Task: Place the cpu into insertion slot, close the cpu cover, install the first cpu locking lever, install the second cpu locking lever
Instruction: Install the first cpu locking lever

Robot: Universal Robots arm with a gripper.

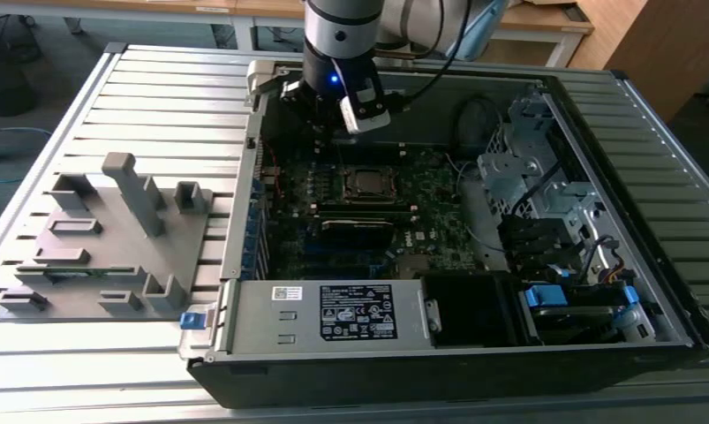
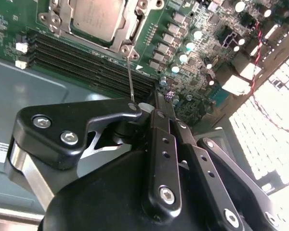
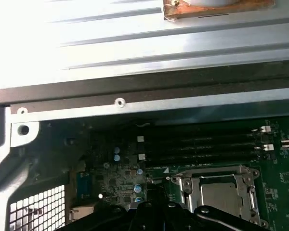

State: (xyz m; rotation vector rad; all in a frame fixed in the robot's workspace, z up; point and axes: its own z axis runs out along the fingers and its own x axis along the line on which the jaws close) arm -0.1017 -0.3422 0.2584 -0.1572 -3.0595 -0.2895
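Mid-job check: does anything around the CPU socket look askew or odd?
A thin silvery wire lever stands up from the corner of the silvery square cover frame, up to the black gripper, not latched flat. The grey CPU sits square.

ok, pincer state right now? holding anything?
Pincer: shut; the thin locking lever runs up to its tip, but whether it grips the lever cannot be told.
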